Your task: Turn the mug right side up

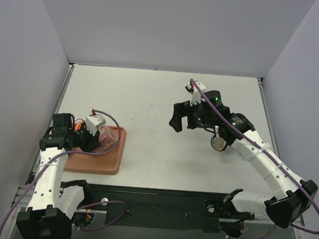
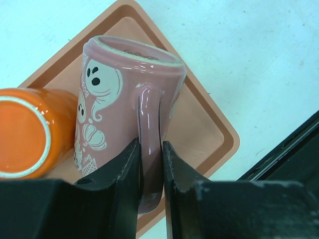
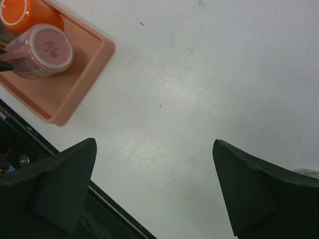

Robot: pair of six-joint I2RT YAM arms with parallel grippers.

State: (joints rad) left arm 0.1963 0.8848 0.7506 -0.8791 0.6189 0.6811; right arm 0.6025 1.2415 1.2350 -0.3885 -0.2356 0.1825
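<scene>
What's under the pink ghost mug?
The peach tray is under the pink mug. The mug is tipped on its side, so its inside and the tray spot beneath are hidden.

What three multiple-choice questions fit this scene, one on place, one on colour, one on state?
1. The orange mug sits on: A the tray; B the bare table; C a shelf.
2. The mug in the left gripper is: A blue; B pink; C green.
3. The right gripper is: A shut on a mug; B shut empty; C open.
Key: 1 A, it stands inside the tray's rim; 2 B, the mug pinched by its handle is pink; 3 C, its jaws stand wide apart with nothing between.
</scene>
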